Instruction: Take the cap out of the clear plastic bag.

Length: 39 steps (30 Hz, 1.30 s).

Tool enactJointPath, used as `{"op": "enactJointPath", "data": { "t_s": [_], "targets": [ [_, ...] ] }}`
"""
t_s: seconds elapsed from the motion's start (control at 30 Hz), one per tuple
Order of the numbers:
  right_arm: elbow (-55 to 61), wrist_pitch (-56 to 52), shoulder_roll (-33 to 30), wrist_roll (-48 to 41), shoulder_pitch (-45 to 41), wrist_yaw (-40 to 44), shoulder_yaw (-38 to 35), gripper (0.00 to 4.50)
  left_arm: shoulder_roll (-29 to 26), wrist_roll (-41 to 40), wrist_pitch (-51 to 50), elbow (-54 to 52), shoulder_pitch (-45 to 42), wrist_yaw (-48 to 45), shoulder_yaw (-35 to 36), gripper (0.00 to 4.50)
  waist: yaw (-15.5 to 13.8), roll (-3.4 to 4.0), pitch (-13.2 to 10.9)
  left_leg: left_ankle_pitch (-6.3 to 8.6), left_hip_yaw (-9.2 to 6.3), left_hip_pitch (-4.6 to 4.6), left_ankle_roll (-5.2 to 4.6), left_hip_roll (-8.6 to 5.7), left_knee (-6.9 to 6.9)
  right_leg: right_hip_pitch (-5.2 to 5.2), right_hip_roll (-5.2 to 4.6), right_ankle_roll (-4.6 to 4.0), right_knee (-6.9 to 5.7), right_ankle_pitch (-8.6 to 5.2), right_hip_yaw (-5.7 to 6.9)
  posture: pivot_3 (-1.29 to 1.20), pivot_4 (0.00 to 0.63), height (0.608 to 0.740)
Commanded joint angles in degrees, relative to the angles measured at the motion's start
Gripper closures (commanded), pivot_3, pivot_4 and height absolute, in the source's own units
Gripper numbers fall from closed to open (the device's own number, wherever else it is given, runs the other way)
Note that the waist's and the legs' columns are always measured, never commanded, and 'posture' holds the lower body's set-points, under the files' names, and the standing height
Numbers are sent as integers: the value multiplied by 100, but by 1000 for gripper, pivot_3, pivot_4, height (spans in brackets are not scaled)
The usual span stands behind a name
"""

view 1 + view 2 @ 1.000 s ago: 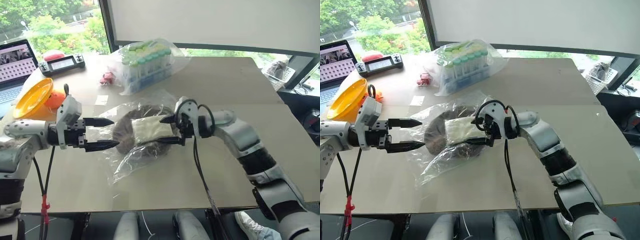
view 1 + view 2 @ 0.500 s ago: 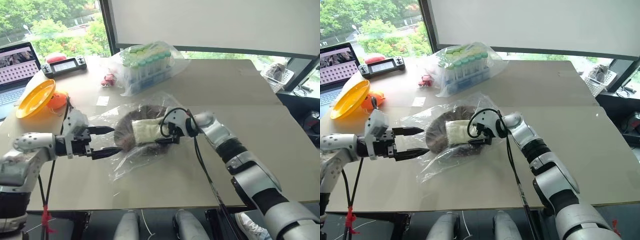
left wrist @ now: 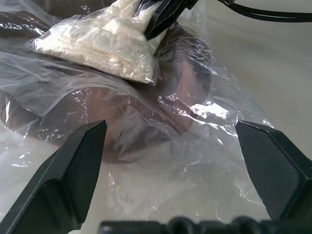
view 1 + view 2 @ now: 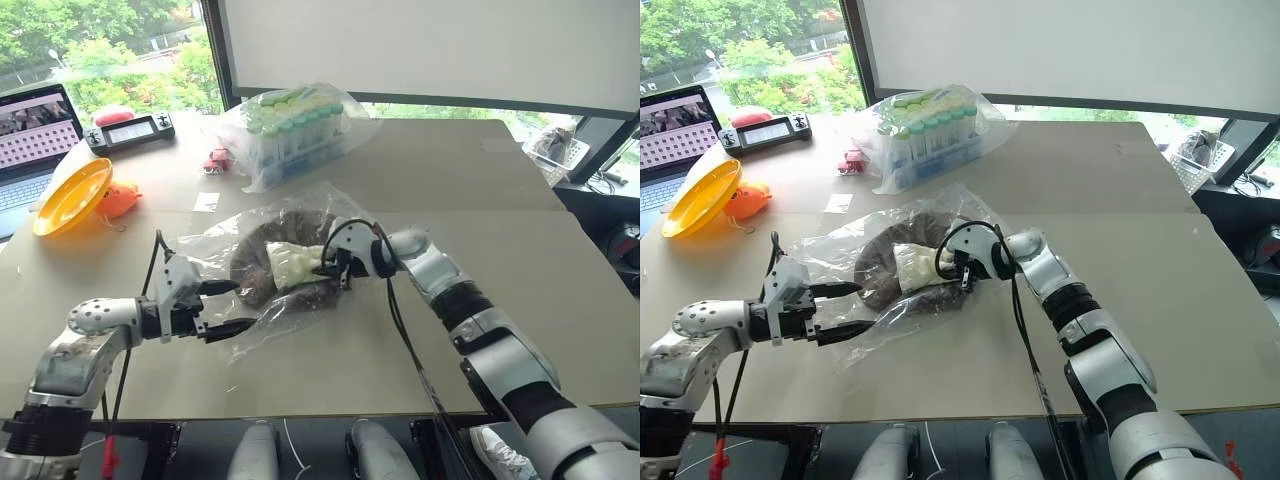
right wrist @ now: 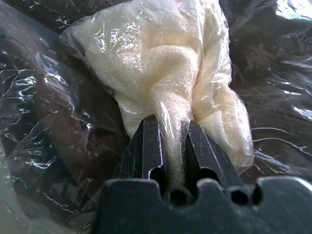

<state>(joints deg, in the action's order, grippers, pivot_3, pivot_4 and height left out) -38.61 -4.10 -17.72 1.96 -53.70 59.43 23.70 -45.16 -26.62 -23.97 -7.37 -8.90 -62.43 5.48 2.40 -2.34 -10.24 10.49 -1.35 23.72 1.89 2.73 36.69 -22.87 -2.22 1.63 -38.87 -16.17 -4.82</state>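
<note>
Laptop (image 4: 30, 135) at far left table edge; yellow bowl (image 4: 70, 196) tilted beside an orange item (image 4: 118, 200). Left gripper (image 4: 228, 306): low over the table (image 4: 480, 200), jaws spread wide, fingertips at the near-left edge of the clear plastic bag (image 4: 215, 245), holding nothing. The cap (image 4: 258, 268): dark brown, inside the bag at table centre. White packet (image 4: 292, 262): lying on the cap, on top of the plastic film. Right gripper (image 4: 328, 266): jaws pressed together, pinching a fold of the packet. Bagged rack of green-capped tubes (image 4: 290, 125): behind, well apart.
</note>
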Motion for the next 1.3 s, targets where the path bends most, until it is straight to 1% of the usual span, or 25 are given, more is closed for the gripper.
{"op": "enactJointPath", "data": {
  "t_s": [0.03, 0.07, 0.17, 0.23, 0.3, 0.37, 0.43, 0.5, 0.57, 0.6, 0.67, 0.73, 0.77, 0.83, 0.87, 0.93, 0.97, 1.03, 1.07, 1.1, 1.23, 1.3],
  "targets": [
    [414, -337, -194, 110, 118, 82, -100, 4489, 29, -14, 88, -26, -164, -5, 29, 0, -1, 0, 0, 0, 0, 1, 0, 0, 0, -1, 0, 0, 0, 0, 0, 0, 150, 740],
    [564, -421, -212, 55, 122, 98, -156, 4489, 32, -23, 81, -32, -172, -10, 30, 0, 0, 1, 0, 0, 0, 4, 0, 0, 0, -4, 0, 0, 0, 0, 0, 0, 150, 740],
    [1399, -1099, -281, -577, 61, 142, -741, 4489, 45, -50, 49, -57, -209, -20, 21, 0, 2, 2, -2, 0, 0, 19, 0, 0, 0, -20, 0, 0, -1, 0, 0, 0, 150, 740],
    [1579, -1589, -332, -1130, -192, -102, -1483, 4489, 53, -74, 15, -54, -231, -43, 6, 0, 7, 3, -3, 0, -1, 38, 0, 0, 0, -37, 0, 0, -1, 0, 0, 0, 150, 740],
    [1398, -1716, -469, -1346, -437, -500, -2075, 4489, 53, -80, 4, -49, -244, -62, -5, 0, 8, 5, -4, 0, -4, 44, 0, 0, 0, -40, 0, 0, -1, 0, 2, 0, 150, 740],
    [843, -1527, -748, -1339, -660, -974, -2531, 4489, 63, -71, 4, -37, -266, -67, -40, 0, 9, 7, -6, 0, -4, 47, 0, 0, 0, -43, 0, 0, 0, 1, 2, 0, 150, 740],
    [166, -1260, -1034, -1200, -825, -1517, -2813, 4489, 73, -63, 7, -36, -278, -64, -72, 0, -26, 7, -6, 1, -5, 47, 0, -1, -4, -40, -2, 0, 9, 0, 7, 0, 150, 740],
    [-681, -983, -1327, -842, -955, -2215, -2843, 4489, 75, -64, 2, -56, -273, -54, -89, 0, -42, 7, -6, 1, -7, 47, 0, -1, -7, -31, -6, 0, 27, 0, 17, 0, 150, 740],
    [-1566, -933, -1544, -728, -1090, -2902, -3004, 4489, 77, -77, -19, -76, -278, -52, -108, 0, -18, 6, -6, 1, -4, 48, -1, -3, -11, -29, -11, 0, 37, 0, 15, 0, 150, 740],
    [-2059, -887, -1691, -651, -1078, -3441, -3090, 4489, 73, -91, -33, -96, -272, -57, -115, 0, -4, 6, -6, 1, -1, 48, -1, -6, -17, -31, -12, 0, 39, 0, 11, 0, 150, 740],
    [-2699, -677, -1881, -520, -1006, -4059, -3156, 4489, 64, -115, -52, -124, -254, -61, -116, 0, 11, 11, -10, 1, 0, 50, -1, -8, -28, -37, -13, -1, 40, 1, 7, 0, 150, 740],
    [-3008, -487, -1961, -451, -965, -4347, -3174, 3502, 55, -103, -48, -120, -253, -58, -122, 0, 29, 20, -15, 0, 5, 51, -1, -10, -39, -44, -13, -2, 41, 1, -3, 0, 150, 740],
    [-3102, -419, -1972, -432, -976, -4412, -3178, 3252, 54, -97, -46, -116, -255, -54, -123, 0, 40, 30, -22, 0, 6, 51, -1, -11, -41, -44, -14, -1, 42, 1, -6, 0, 150, 740],
    [-3240, -354, -1961, -452, -1011, -4417, -3239, 2561, 52, -100, -55, -112, -259, -51, -121, 0, 137, 46, -32, 0, 19, 50, -1, -11, -43, -51, -13, 0, 42, 1, -23, 0, 150, 740],
    [-3275, -339, -1949, -478, -1024, -4397, -3279, 2335, 43, -106, -62, -122, -250, -54, -114, 0, 189, 48, -33, 0, 26, 48, -2, -12, -44, -51, -13, 1, 40, 2, -31, 0, 150, 740],
    [-3298, -322, -1928, -527, -1035, -4379, -3350, 1509, 33, -111, -74, -136, -247, -52, -112, 0, 262, 48, -33, 0, 34, 38, -1, -12, -49, -50, -12, 3, 37, 3, -41, 0, 150, 740],
    [-3294, -316, -1921, -533, -1035, -4374, -3365, 1240, 26, -112, -79, -147, -246, -54, -114, 0, 279, 48, -33, 0, 33, 37, -2, -12, -49, -49, -12, 3, 36, 3, -41, 0, 150, 740],
    [-3275, -311, -1909, -532, -1039, -4347, -3394, 465, 23, -117, -93, -189, -250, -61, -134, 0, 295, 48, -33, 0, 33, 35, -2, -12, -48, -45, -12, 4, 36, 2, -40, 0, 150, 740],
    [-3266, -312, -1904, -526, -1040, -4334, -3406, 196, 22, -120, -98, -205, -248, -65, -138, 0, 299, 48, -33, 0, 33, 36, -2, -12, -48, -45, -12, 5, 37, 2, -40, 0, 150, 740],
    [-3250, -308, -1903, -522, -1043, -4321, -3416, 18, 26, -118, -103, -230, -249, -65, -148, 0, 301, 48, -33, 0, 33, 36, -2, -13, -48, -45, -12, 7, 38, 2, -40, 0, 150, 740],
    [-2956, -247, -1980, -585, -1134, -3999, -3440, 18, 197, -154, -110, -434, -474, 94, -183, 0, 301, 50, -34, 0, 33, 37, -2, -14, -48, -45, -13, 8, 39, 2, -40, 0, 150, 740],
    [-2156, -82, -1982, -778, -983, -3109, -3371, 18, 264, -175, -180, -618, -565, 113, -295, 0, 301, 51, -36, 0, 32, 38, -1, -14, -47, -45, -13, 8, 39, 2, -40, 0, 150, 740]
  ]
}}
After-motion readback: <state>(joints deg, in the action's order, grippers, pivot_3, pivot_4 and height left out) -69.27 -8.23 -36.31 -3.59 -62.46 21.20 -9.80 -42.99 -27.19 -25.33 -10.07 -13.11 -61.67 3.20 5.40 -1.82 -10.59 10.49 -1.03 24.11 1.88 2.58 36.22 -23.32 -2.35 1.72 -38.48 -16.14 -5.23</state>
